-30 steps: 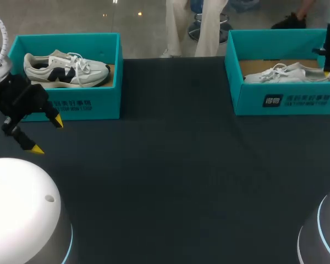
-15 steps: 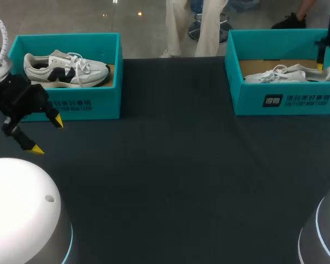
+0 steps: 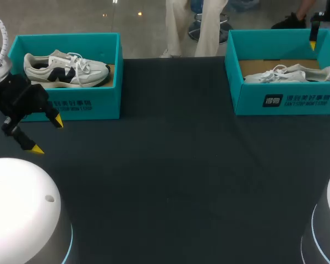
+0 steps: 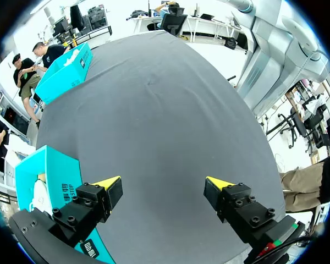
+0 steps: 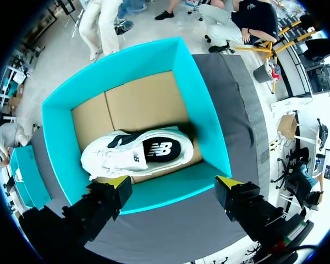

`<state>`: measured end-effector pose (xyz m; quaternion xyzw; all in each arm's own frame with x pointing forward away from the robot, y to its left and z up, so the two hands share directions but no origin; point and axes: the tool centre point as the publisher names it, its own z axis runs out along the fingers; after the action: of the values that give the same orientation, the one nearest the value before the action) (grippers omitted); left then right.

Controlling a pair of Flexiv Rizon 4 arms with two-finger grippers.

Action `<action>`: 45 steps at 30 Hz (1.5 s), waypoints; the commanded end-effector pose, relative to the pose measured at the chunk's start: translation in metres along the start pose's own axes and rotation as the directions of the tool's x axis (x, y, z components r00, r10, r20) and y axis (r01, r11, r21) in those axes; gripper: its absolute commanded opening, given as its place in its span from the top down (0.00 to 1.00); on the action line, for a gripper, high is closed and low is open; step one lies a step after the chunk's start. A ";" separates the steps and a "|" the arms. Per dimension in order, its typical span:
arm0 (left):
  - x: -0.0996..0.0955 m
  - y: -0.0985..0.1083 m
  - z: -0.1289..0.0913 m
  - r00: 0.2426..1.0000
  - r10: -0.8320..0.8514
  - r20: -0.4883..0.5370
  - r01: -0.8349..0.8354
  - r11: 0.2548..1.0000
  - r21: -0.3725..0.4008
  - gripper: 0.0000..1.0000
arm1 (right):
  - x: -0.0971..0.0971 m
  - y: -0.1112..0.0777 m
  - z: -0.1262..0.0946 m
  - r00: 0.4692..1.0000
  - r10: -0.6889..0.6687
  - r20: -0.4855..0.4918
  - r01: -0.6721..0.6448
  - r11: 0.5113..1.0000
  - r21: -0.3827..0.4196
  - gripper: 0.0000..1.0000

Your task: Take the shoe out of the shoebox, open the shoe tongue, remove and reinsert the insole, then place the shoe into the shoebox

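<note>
A white shoe (image 5: 136,154) with a dark logo patch lies on its side on the cardboard floor of the teal right shoebox (image 5: 204,118). The head view shows the same shoe (image 3: 289,73) inside that box (image 3: 286,100). My right gripper (image 5: 173,182) hangs open above the box's near wall, touching nothing, and shows at the far right edge of the head view (image 3: 318,34). A second white-and-black shoe (image 3: 66,69) rests in the left shoebox (image 3: 77,104). My left gripper (image 3: 47,136) stands open and empty just in front of that box, over bare table (image 4: 164,182).
Dark cloth covers the table (image 3: 170,176) between the two boxes. In the left wrist view, the left shoebox (image 4: 55,176) sits beside one finger and the right shoebox (image 4: 63,77) lies far across the table. White arm housings fill the near corners (image 3: 22,214).
My right gripper has opened, let go of the white shoe in the right box and risen up and back out of it. The left arm has not moved.
</note>
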<state>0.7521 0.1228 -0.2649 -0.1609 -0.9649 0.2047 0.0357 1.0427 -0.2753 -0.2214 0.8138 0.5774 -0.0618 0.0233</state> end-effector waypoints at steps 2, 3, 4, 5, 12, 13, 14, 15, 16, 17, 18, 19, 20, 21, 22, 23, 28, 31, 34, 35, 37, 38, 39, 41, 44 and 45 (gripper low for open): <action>0.001 0.000 0.000 1.000 0.000 0.000 0.000 1.000 -0.001 0.00 | 0.009 -0.018 -0.008 1.000 -0.013 0.011 0.014 0.999 -0.033 0.00; 0.001 0.000 0.000 1.000 0.000 0.000 0.000 1.000 -0.001 0.00 | 0.009 -0.018 -0.008 1.000 -0.013 0.011 0.014 0.999 -0.033 0.00; 0.001 0.000 0.000 1.000 0.000 0.000 0.000 1.000 -0.001 0.00 | 0.009 -0.018 -0.008 1.000 -0.013 0.011 0.014 0.999 -0.033 0.00; 0.001 0.000 0.000 1.000 0.000 0.000 0.000 1.000 -0.001 0.00 | 0.009 -0.018 -0.008 1.000 -0.013 0.011 0.014 0.999 -0.033 0.00; -0.025 0.016 -0.034 0.994 -0.012 0.112 0.010 1.000 0.016 0.00 | 0.009 -0.018 -0.008 1.000 -0.013 0.011 0.014 0.999 -0.033 0.00; -0.034 0.023 -0.045 0.988 -0.012 0.155 0.013 1.000 -0.008 0.00 | 0.009 -0.018 -0.008 1.000 -0.013 0.011 0.014 0.999 -0.033 0.00; -0.042 0.030 -0.053 0.983 -0.008 0.182 0.014 0.999 -0.032 0.00 | 0.009 -0.018 -0.008 1.000 -0.013 0.011 0.014 0.999 -0.033 0.00; -0.048 0.036 -0.061 0.981 0.003 0.193 0.006 0.999 -0.049 0.00 | 0.009 -0.018 -0.008 1.000 -0.013 0.011 0.014 0.999 -0.033 0.00; -0.054 0.042 -0.069 0.980 0.021 0.196 -0.010 0.998 -0.054 0.00 | 0.009 -0.018 -0.008 1.000 -0.013 0.011 0.014 0.999 -0.033 0.00; -0.060 0.049 -0.075 0.980 0.034 0.198 -0.021 0.998 -0.066 0.00 | 0.009 -0.018 -0.008 1.000 -0.013 0.011 0.014 0.999 -0.033 0.00; -0.065 0.055 -0.080 0.979 0.045 0.200 -0.028 0.995 -0.091 0.00 | 0.009 -0.018 -0.008 1.000 -0.013 0.011 0.014 0.999 -0.033 0.00; -0.070 0.061 -0.084 0.978 0.056 0.202 -0.034 0.993 -0.112 0.00 | 0.009 -0.018 -0.008 1.000 -0.013 0.011 0.014 0.999 -0.033 0.00; -0.074 0.066 -0.087 0.978 0.055 0.199 -0.034 0.993 -0.111 0.00 | 0.009 -0.018 -0.008 1.000 -0.013 0.011 0.014 0.999 -0.033 0.00; -0.079 0.073 -0.091 0.981 0.055 0.189 -0.034 0.993 -0.111 0.00 | 0.009 -0.018 -0.008 1.000 -0.013 0.011 0.014 0.999 -0.033 0.00; -0.084 0.079 -0.094 0.979 0.063 0.192 -0.038 0.991 -0.131 0.00 | 0.009 -0.018 -0.008 1.000 -0.013 0.011 0.014 0.999 -0.033 0.00; -0.086 0.083 -0.096 0.980 0.060 0.190 -0.036 0.991 -0.131 0.00 | 0.009 -0.018 -0.008 1.000 -0.013 0.011 0.014 0.999 -0.033 0.00; -0.106 0.111 -0.102 0.988 0.083 0.129 -0.060 0.984 -0.168 0.00 | 0.009 -0.018 -0.008 1.000 -0.013 0.011 0.014 0.999 -0.033 0.00; -0.115 0.126 -0.101 0.986 0.137 0.094 -0.114 0.971 -0.211 0.00 | 0.009 -0.018 -0.008 1.000 -0.013 0.011 0.014 0.999 -0.033 0.00; -0.124 0.140 -0.100 0.970 0.231 0.073 -0.208 0.948 -0.242 0.00 | 0.009 -0.018 -0.008 1.000 -0.013 0.011 0.014 0.999 -0.033 0.00; -0.126 0.145 -0.100 0.956 0.284 0.074 -0.254 0.926 -0.281 0.00 | 0.009 -0.018 -0.008 1.000 -0.013 0.011 0.014 0.999 -0.033 0.00; -0.128 0.154 -0.098 0.922 0.381 0.068 -0.346 0.891 -0.292 0.00 | 0.009 -0.018 -0.008 1.000 -0.013 0.011 0.014 0.999 -0.033 0.00; -0.128 0.154 -0.098 0.922 0.381 0.068 -0.346 0.891 -0.292 0.00 | 0.009 -0.018 -0.008 1.000 -0.013 0.011 0.014 0.999 -0.033 0.00; -0.128 0.154 -0.098 0.922 0.381 0.068 -0.346 0.891 -0.292 0.00 | 0.009 -0.018 -0.008 1.000 -0.013 0.011 0.014 0.999 -0.033 0.00; -0.128 0.154 -0.098 0.922 0.381 0.068 -0.346 0.891 -0.292 0.00 | 0.009 -0.018 -0.008 1.000 -0.013 0.011 0.014 0.999 -0.033 0.00; -0.128 0.154 -0.098 0.922 0.381 0.068 -0.346 0.891 -0.292 0.00 | 0.009 -0.018 -0.008 1.000 -0.013 0.011 0.014 0.999 -0.033 0.00; -0.128 0.154 -0.098 0.922 0.381 0.068 -0.346 0.891 -0.292 0.00 | 0.009 -0.018 -0.008 1.000 -0.013 0.011 0.014 0.999 -0.033 0.00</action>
<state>0.9335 0.2515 -0.2385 -0.3283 -0.9371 0.0827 -0.0845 1.0289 -0.2605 -0.2143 0.8088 0.5840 -0.0562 0.0394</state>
